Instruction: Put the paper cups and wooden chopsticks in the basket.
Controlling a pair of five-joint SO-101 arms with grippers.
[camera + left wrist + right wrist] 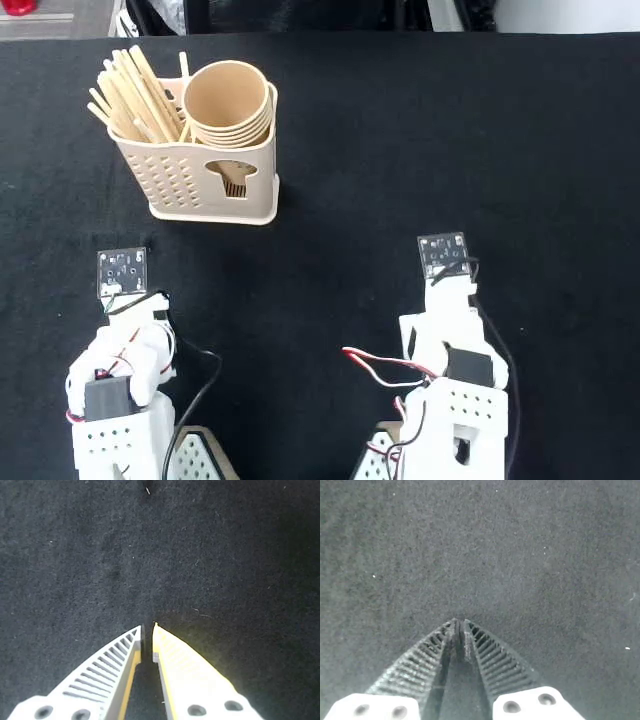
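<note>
We see the basket (215, 190) standing upright on the black cloth (430, 130) of the table, in the far left part of the high view. The paper cups (228, 100) sit inside it as one stack, mouth up, in the compartment nearer to the middle of the table. The chopsticks (130, 90) stand in the compartment just beside them and lean outward like a fan.

At the near edge, well apart from the basket, one arm (120, 385) is folded low on the same side as the basket. The other arm (455, 375) is folded in the same way on the opposite side, with red and white wires (375, 368) hanging beside it. Both arms point their front ends toward the far side of the table.

In the left wrist view, the left gripper (147, 627) hangs over the cloth with its two fingers closed together, the tips almost touching, and it grasps nothing. In the right wrist view, the right gripper (460, 622) has the same pose: it is clenched, the tips are pressed together, and it holds nothing above the cloth.
</note>
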